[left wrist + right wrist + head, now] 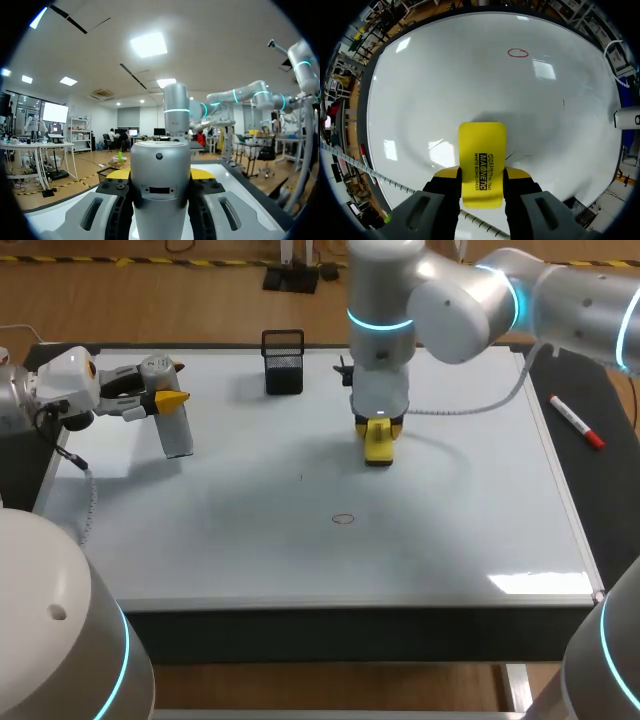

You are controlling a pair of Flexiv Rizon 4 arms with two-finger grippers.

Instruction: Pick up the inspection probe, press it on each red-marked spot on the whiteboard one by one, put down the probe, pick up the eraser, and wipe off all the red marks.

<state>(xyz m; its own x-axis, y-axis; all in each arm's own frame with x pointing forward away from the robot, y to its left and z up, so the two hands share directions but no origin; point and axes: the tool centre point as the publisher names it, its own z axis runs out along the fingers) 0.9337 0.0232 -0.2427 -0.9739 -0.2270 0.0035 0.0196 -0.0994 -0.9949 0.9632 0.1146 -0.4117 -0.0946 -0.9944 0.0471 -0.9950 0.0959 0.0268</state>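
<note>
The silver cylindrical probe [176, 430] hangs upright over the whiteboard's [450, 530] far left part, with my left gripper [165, 400] shut on it. In the left wrist view the probe [160, 170] fills the gap between the gripper's [160, 176] yellow tips. My right gripper [378, 430] is shut on the yellow eraser [378, 447], which is just above the board at the far middle. The eraser [481, 155] sticks out ahead of the right gripper [481, 176]. One red oval mark [343, 518] lies on the board nearer the front; in the right wrist view this mark [518, 52] is well ahead of the eraser.
A black mesh holder [283, 362] stands at the board's far edge. A red-capped marker [577, 423] lies on the dark strip right of the board. A small dark speck [300, 477] sits on the board left of the eraser.
</note>
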